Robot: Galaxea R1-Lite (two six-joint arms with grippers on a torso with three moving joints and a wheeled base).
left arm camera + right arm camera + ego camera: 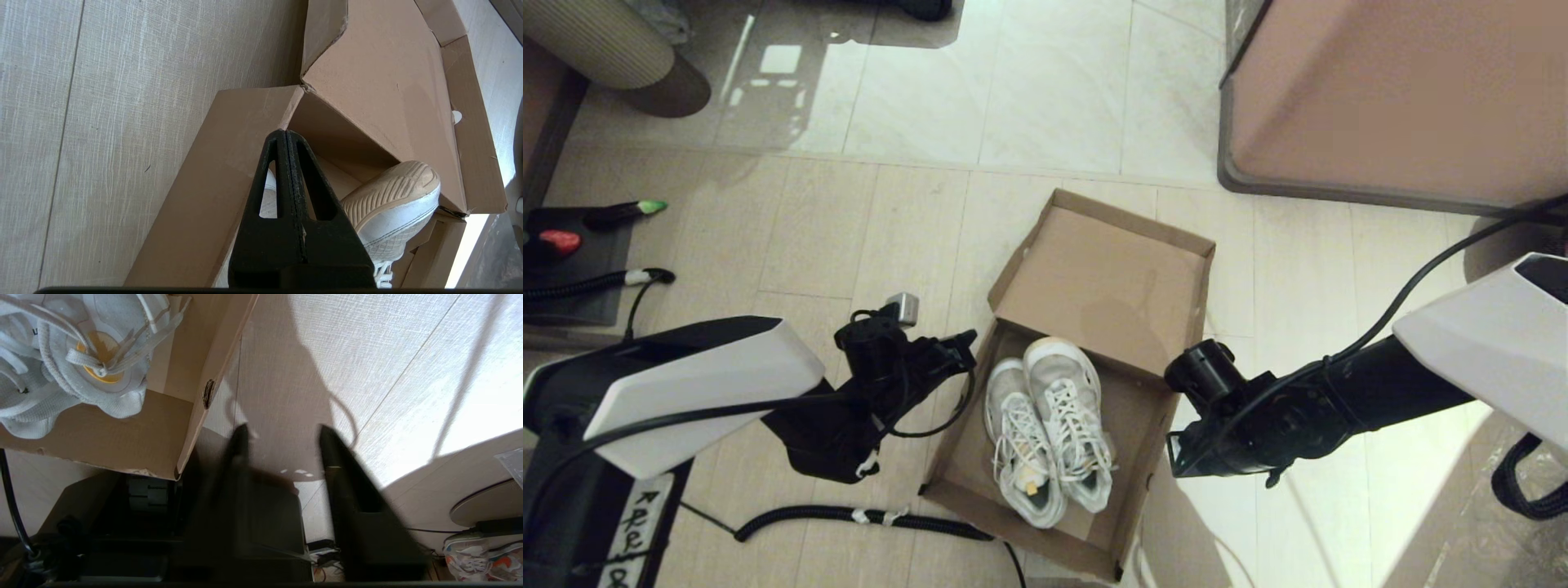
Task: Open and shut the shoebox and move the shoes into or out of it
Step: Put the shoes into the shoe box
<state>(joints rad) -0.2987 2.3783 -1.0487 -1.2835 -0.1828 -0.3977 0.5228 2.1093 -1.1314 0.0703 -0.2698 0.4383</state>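
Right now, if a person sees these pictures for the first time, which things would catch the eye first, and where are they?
First the open shoebox on the floor in the middle, its lid folded back, with the white shoes lying side by side inside. Then the two black grippers flanking it: the left gripper shut beside the box's left wall, the right gripper open above bare floor by its right wall. A large pinkish-brown cabinet stands at the upper right.

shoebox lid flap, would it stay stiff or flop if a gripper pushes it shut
The shoebox lid looks like thin single-layer cardboard, so it probably bends somewhat under a push. Hinged along one edge and lying open, it should swing over easily. Its loose side flaps may splay or snag on the shoes.
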